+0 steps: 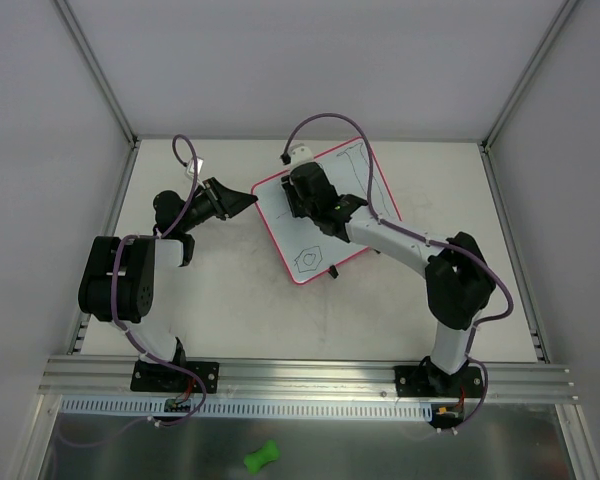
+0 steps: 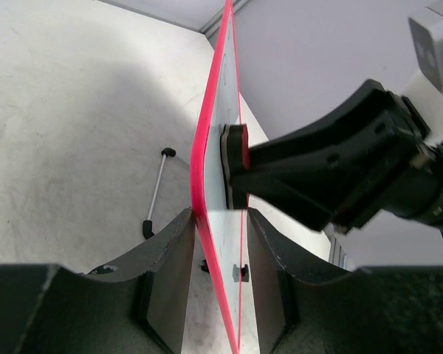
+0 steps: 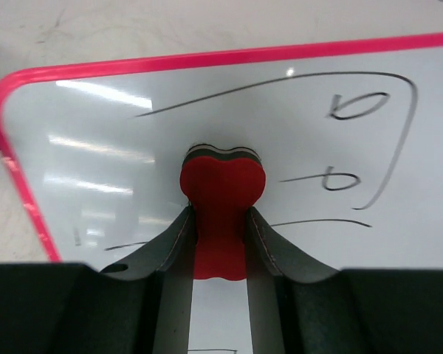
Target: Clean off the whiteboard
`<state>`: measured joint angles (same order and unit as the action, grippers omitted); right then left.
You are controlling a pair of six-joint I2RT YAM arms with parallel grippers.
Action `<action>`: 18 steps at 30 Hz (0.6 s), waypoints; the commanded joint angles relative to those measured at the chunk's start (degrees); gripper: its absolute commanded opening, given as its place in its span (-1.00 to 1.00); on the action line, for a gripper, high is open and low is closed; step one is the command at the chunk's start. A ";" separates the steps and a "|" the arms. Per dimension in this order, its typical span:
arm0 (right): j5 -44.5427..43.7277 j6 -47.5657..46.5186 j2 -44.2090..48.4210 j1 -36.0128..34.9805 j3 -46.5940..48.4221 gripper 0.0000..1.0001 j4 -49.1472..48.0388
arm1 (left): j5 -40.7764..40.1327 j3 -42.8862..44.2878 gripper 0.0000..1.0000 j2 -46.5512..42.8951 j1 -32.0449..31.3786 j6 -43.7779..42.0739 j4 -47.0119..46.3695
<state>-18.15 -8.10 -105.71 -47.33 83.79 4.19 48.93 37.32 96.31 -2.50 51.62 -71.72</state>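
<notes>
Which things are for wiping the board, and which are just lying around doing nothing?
For the job:
whiteboard
red eraser
right gripper, holding the eraser against the board
left gripper, clamped on the board's edge

Just lying about:
green bone-shaped thing, off at the near edge

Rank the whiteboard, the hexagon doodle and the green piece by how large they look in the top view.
1. whiteboard: by far the largest.
2. hexagon doodle and green piece: these look about the same size, too close to rank.
</notes>
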 commanded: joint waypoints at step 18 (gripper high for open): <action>5.49 -4.38 5.17 -2.41 -9.96 -0.99 -9.19 | 1.52 0.21 -0.32 -2.09 -0.13 -0.99 -5.36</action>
<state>-15.79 -10.24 -101.54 -47.16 74.70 -2.79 48.99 37.32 96.31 -2.50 51.62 -71.75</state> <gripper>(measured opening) 0.317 0.340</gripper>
